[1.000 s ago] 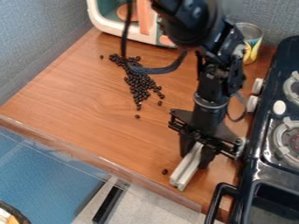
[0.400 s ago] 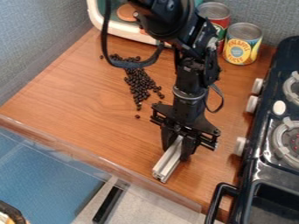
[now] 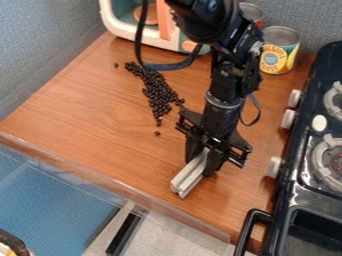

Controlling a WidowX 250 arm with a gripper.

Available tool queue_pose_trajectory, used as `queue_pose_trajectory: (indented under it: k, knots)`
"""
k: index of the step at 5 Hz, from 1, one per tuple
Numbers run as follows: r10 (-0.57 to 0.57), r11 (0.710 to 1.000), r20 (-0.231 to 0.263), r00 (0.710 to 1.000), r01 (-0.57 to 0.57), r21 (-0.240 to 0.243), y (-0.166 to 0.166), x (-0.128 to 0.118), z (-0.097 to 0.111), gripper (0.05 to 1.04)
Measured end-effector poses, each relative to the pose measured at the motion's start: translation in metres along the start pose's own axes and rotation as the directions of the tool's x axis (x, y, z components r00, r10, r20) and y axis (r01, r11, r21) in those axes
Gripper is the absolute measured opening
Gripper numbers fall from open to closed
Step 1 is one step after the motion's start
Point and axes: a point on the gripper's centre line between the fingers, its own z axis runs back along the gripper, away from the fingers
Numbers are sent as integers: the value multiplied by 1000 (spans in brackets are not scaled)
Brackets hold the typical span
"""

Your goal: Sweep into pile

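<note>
Black fingers (image 3: 214, 163), parted just its width, grip the pale bar (image 3: 190, 176), presumably so its free length can push those dark beans (image 3: 158, 93) together.

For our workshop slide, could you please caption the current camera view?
Black tool gripping a pale metal bar on a wooden counter, near scattered dark beans.

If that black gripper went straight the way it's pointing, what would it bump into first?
Most likely the wooden countertop, since the gripper points down at it with a grey metal bar between its fingers. Any gap underneath is hard to judge.
</note>
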Motion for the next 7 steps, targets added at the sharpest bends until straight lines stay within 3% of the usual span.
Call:
queue_pose_trajectory:
  k: [1, 2, 3, 4, 5, 6, 7]
  knots:
    - [-28, 998, 5, 1000, 28, 50, 9, 12, 0, 447]
    - [30, 998, 9, 1000, -31, 58, 33, 17, -1, 745]
    - [25, 1000, -18, 1000, -24, 10, 30, 1, -1, 974]
    - [-10, 1000, 7, 1000, 10, -29, 25, -11, 16, 1001]
    - [-1, 998, 88, 996, 6, -61, 30, -25, 46, 1001]
    - [-12, 999, 181, 983, 21, -48, 36, -36, 72, 1001]
    - [-20, 1000, 188, 982, 17, 15, 42, -46, 77, 1001]
